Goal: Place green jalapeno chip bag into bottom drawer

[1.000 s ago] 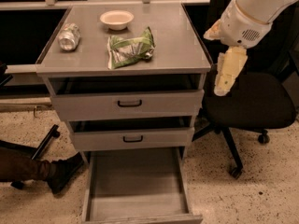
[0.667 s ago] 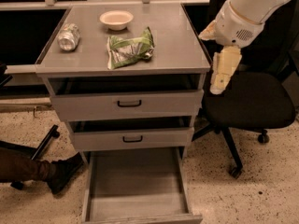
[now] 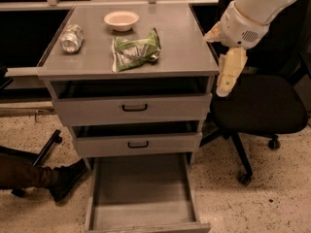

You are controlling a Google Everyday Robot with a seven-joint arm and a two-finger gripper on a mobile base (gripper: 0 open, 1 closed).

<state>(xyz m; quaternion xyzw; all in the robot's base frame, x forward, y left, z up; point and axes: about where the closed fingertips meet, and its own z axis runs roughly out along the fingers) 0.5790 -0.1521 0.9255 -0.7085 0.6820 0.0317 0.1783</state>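
Leftward to the Chip Bag

Just off the right edge of the cabinet (image 3: 184, 33), the gripper (image 3: 224, 87) hangs pointing down in front of the office chair (image 3: 262, 106); it is fully open. The green jalapeno chip bag (image 3: 136, 52) lies well to its left on the cabinet top, long axis left to right, crumpled, green with a white panel. The bottom drawer (image 3: 141, 198) stands pulled open, nearest.

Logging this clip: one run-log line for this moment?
gripper: right of grey cabinet | crumpled green-and-white foil chip bag: on cabinet top | deep grey metal bottom drawer: open
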